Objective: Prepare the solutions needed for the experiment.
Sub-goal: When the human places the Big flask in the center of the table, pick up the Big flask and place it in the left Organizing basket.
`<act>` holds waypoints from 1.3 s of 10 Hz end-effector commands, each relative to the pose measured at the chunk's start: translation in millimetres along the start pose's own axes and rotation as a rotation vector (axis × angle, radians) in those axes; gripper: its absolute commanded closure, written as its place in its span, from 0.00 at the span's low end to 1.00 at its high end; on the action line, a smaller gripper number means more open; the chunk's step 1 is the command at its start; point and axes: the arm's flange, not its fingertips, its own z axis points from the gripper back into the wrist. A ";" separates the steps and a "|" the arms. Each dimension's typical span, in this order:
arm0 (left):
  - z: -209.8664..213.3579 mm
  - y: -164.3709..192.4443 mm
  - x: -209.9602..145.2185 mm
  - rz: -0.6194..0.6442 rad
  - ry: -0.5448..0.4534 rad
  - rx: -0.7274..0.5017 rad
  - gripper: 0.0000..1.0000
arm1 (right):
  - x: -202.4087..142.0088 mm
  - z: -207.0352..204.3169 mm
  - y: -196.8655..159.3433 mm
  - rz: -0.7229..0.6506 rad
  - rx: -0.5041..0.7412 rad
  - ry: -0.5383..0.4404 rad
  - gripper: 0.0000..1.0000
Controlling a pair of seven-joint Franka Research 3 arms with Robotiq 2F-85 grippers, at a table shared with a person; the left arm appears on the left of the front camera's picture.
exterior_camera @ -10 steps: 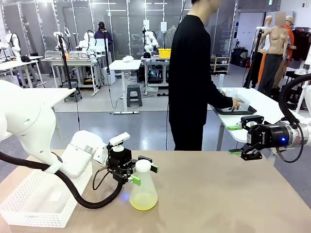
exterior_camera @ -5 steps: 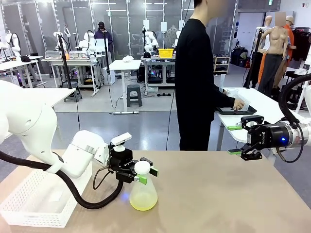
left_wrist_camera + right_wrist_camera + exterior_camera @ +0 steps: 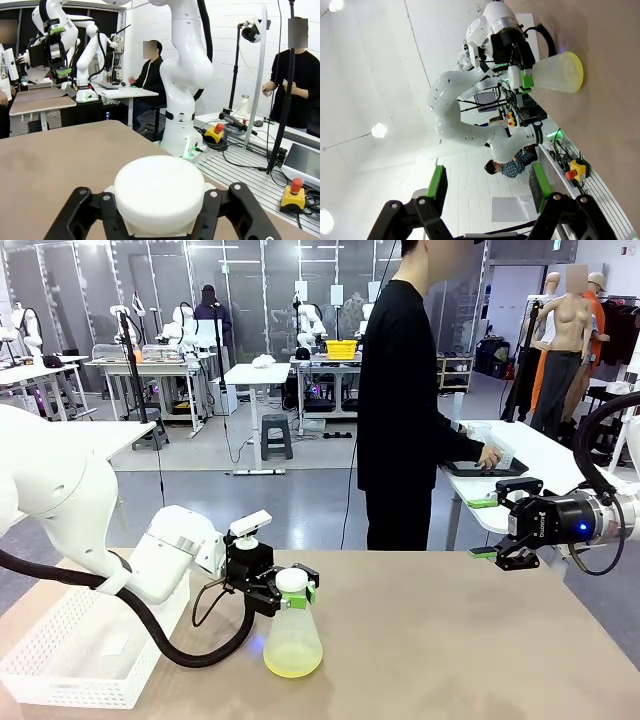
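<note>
Left wrist view: flask (image 3: 157, 192) hides the solutions.

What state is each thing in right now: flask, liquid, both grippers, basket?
Conical flask: upright on the table, white cap on, neck gripped.
Yellow-green solution: shallow layer at the flask's bottom.
Left gripper: shut on the flask's neck just under the cap.
Right gripper: open, holding nothing, above the table's far right edge.
White basket: on the table's left; contents unclear.
</note>
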 end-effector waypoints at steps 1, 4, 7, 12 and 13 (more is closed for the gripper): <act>1.5 4.7 -2.4 0.037 0.018 -0.009 1.00 | -2.5 -0.2 1.8 0.004 -0.002 -0.004 0.17; 7.2 -13.0 39.3 0.044 0.037 0.067 1.00 | -2.5 -0.2 1.8 0.004 -0.002 -0.004 0.17; 6.0 -36.8 97.0 0.022 0.077 0.055 1.00 | -2.5 -0.2 1.8 0.004 -0.002 -0.004 0.17; 65.9 -98.2 183.7 -0.030 0.093 0.155 1.00 | -2.5 -0.2 1.8 0.004 -0.002 -0.004 0.17; 85.9 -119.6 199.5 -0.073 0.090 0.186 1.00 | -2.5 -0.2 1.8 0.004 -0.002 -0.004 0.17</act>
